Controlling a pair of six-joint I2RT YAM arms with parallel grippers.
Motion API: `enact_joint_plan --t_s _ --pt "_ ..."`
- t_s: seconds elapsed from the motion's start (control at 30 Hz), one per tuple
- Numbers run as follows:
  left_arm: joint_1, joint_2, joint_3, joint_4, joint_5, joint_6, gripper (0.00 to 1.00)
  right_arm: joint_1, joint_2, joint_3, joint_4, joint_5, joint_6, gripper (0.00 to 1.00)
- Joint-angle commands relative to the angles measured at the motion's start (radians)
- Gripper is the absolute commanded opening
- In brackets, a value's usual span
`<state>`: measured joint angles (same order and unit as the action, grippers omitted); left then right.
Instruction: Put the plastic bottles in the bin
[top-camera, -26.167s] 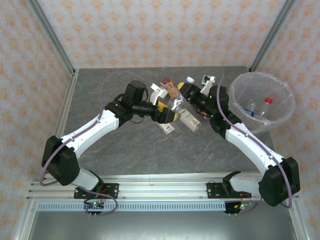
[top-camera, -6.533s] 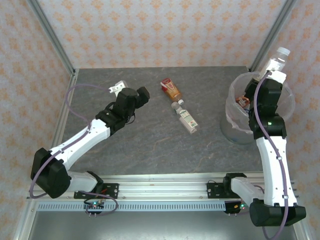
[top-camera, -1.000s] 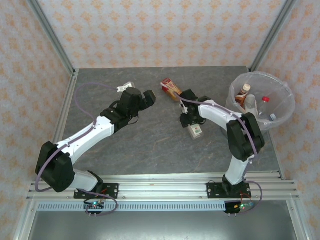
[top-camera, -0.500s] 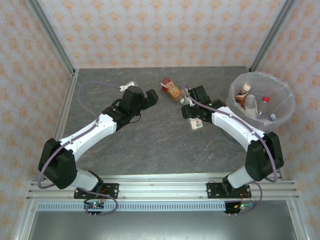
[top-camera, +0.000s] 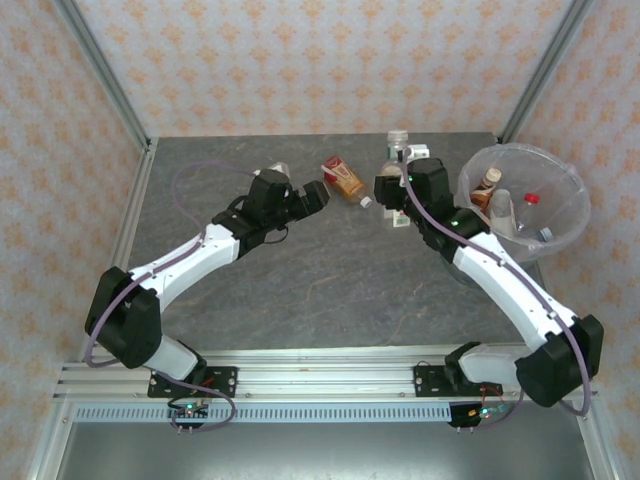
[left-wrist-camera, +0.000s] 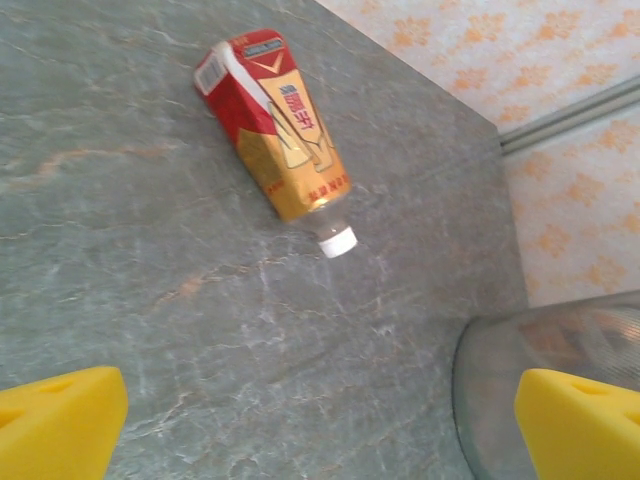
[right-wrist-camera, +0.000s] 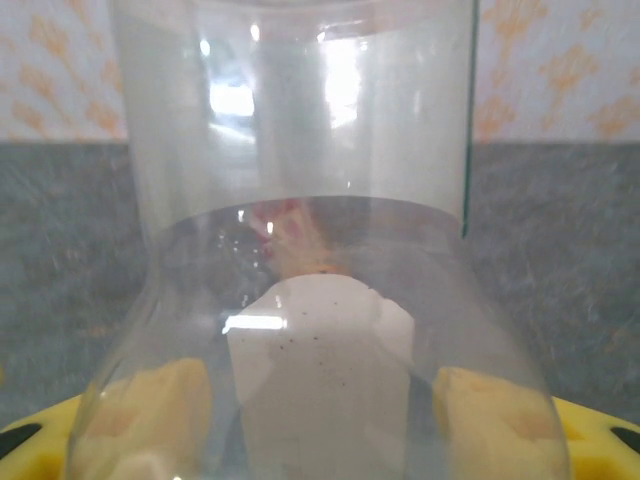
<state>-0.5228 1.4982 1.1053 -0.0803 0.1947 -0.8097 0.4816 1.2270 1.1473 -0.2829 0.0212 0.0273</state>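
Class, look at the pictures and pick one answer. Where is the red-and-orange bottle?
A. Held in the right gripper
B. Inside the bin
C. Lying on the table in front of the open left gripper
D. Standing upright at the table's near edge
C: the red-and-orange bottle lies on its side on the table, ahead of the open left gripper; the right gripper holds a clear bottle instead.
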Motion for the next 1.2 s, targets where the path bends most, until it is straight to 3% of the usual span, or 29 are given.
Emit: enact_joint_plan --t_s 0.0,0.23,0.43,0.63,0.77,0.97,1.17 --pt "0.007 0.001 0.033 0.038 0.043 0.033 1.00 -0.006 -0.037 -0.006 0.102 0.063 0.016 0.38" --pt "0.007 0.000 0.028 0.036 0.048 0.047 1.00 -0.036 -0.115 -0.034 0.203 0.143 0.000 0.38" --pt "0.007 0.002 0.027 0.035 0.061 0.058 1.00 -0.142 -0.173 0.010 0.189 0.143 -0.032 0.40" --pt "-0.026 0.026 0.094 0.027 0.200 0.165 1.00 -0.286 -0.182 0.100 0.127 0.094 -0.070 0.42" --pt "-0.081 0.048 0.178 -0.064 0.141 0.261 1.00 -0.379 -0.181 0.138 0.104 0.098 -0.131 0.43" --pt "-0.094 0.088 0.239 -0.100 0.127 0.263 1.00 -0.493 -0.158 0.186 0.003 0.121 -0.156 0.44" --pt "-0.095 0.101 0.251 -0.111 0.131 0.244 1.00 -0.567 -0.128 0.202 -0.112 0.261 -0.221 0.45"
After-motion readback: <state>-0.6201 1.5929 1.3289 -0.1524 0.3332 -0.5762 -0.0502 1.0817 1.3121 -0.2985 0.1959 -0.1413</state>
